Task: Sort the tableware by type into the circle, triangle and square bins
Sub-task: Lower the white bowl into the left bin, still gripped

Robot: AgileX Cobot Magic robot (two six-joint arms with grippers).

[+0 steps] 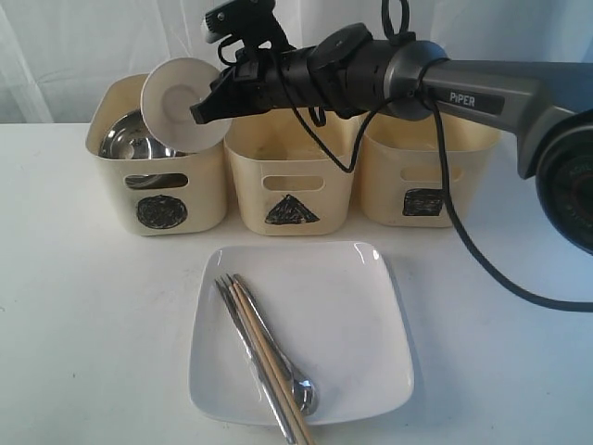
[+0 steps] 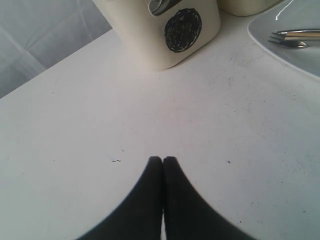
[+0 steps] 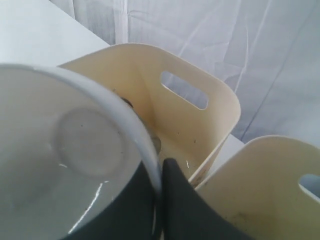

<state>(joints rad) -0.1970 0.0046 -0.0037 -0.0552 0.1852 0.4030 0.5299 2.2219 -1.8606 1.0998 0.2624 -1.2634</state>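
My right gripper is shut on the rim of the small white bowl, which hangs tilted over the circle bin. In the right wrist view the bowl fills the near side, with that bin's inner wall beyond it. A shiny steel bowl lies inside the circle bin. The triangle bin and square bin stand to its right. In front, the white square plate carries chopsticks, a fork and a spoon. My left gripper is shut and empty over bare table.
The right arm reaches across above the bins, and its black cable trails down onto the table at the right. A white curtain hangs behind the bins.
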